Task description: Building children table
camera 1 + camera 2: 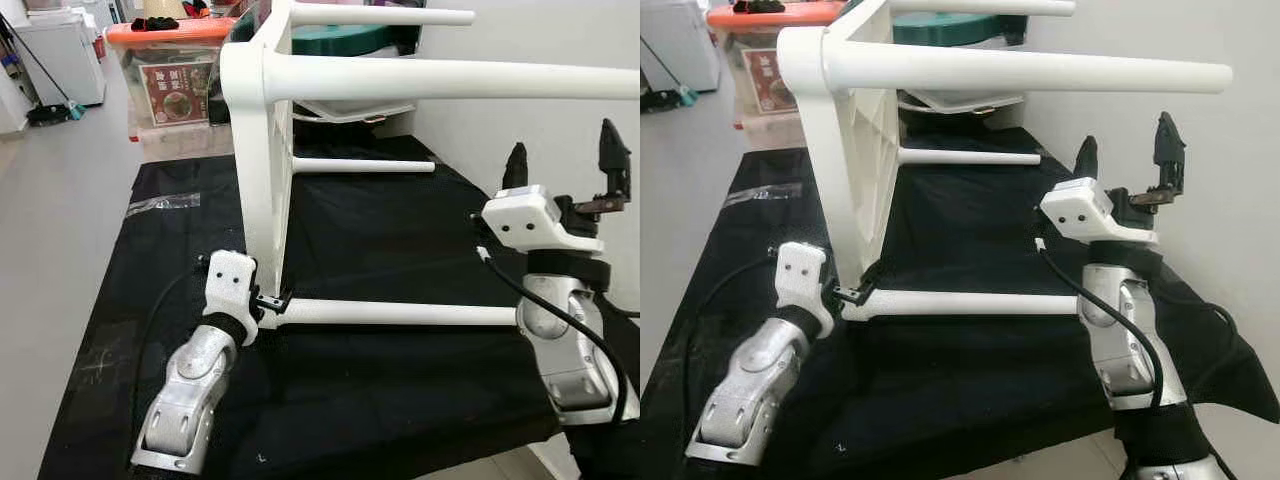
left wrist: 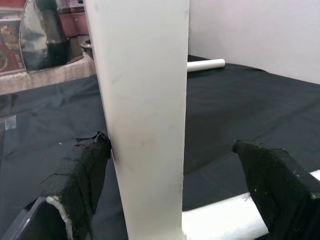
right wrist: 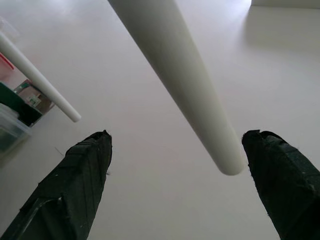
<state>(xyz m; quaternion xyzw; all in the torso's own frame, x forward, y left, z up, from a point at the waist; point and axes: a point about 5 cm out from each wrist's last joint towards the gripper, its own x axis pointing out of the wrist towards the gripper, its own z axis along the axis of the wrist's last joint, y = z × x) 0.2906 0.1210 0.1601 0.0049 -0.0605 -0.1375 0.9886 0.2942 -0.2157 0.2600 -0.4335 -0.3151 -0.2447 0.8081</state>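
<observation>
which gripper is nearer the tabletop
Left. The left gripper sits at the lower edge of the tabletop, fingers on either side. The right gripper is open, off by the leg ends, pointing up.

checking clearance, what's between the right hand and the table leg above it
Nothing: in the right wrist view the open right hand points up at the leg, with only bare wall behind; its fingers are apart from the leg.

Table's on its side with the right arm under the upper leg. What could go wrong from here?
1. The white table stands on its edge on the black cloth; a push from the left tool, open around the tabletop's edge, could tip it over.
2. The right tool is open just below the upper leg; rising off-centre, it may knock the leg aside rather than grasp it.
</observation>
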